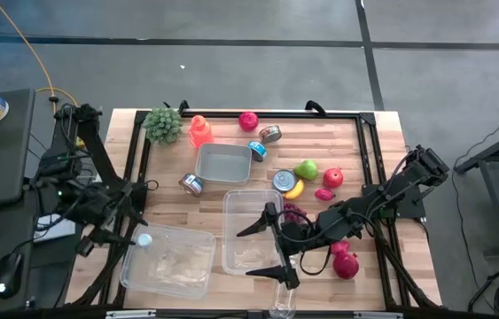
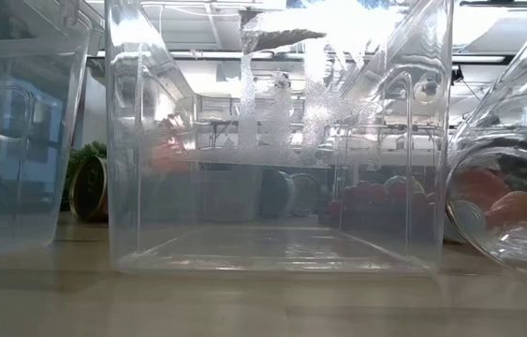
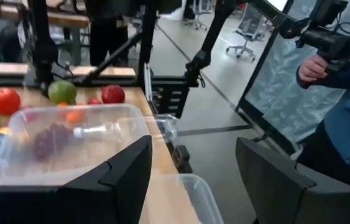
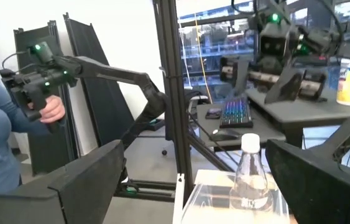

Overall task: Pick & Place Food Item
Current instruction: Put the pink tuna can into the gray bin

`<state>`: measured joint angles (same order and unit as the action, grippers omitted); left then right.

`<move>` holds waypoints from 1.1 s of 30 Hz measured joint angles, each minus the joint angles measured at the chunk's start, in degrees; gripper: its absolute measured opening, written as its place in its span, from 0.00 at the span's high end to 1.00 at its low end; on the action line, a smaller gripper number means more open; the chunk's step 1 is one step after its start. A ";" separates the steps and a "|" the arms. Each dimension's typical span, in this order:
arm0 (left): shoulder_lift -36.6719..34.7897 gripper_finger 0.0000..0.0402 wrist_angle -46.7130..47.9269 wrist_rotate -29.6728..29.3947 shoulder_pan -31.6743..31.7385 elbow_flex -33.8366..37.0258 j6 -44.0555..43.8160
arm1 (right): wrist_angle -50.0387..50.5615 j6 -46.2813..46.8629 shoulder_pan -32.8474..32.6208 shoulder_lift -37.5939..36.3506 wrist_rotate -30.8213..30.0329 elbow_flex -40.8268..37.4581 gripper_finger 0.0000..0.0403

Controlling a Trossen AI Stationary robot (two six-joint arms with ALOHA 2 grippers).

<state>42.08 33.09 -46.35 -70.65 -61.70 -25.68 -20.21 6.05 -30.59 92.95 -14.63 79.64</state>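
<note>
Loose food lies at the table's right middle: a green pear [image 1: 307,168], a red apple [image 1: 332,178], a banana [image 1: 294,189], dark grapes [image 1: 295,213] and red fruit [image 1: 345,264]. My right gripper [image 1: 267,248] [image 4: 193,162] hovers open over a clear container [image 1: 249,232] at the near middle, its fingers empty. My left gripper [image 1: 112,232] [image 3: 193,149] is open and empty, raised at the table's left edge beside a second clear container [image 1: 169,261]. A clear bottle with a white cap [image 1: 144,239] [image 4: 248,174] stands upright at that container's far left corner.
At the far side are a grey tub [image 1: 223,164], several cans [image 1: 270,134], a green plant [image 1: 163,124], an orange item [image 1: 199,130] and a red fruit [image 1: 248,120]. A clear bottle [image 2: 506,206] lies at the near edge. A person [image 3: 342,118] stands off the table's near side.
</note>
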 joint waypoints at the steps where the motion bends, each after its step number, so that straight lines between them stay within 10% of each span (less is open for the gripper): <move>1: -0.15 0.44 -0.36 -0.45 0.57 -0.01 1.38 | 0.36 0.23 0.00 0.00 0.00 0.00 0.05; 20: 3.30 0.44 8.85 21.01 31.58 -14.05 8.88 | 0.23 -1.70 0.69 0.00 0.02 0.00 0.05; 33: 8.86 0.44 9.78 47.32 57.96 -14.05 11.28 | 0.39 -1.79 4.47 -0.27 2.00 0.00 0.05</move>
<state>50.93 42.87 0.97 -12.69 -75.75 -14.40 -19.82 4.26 -26.11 92.68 -12.63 79.64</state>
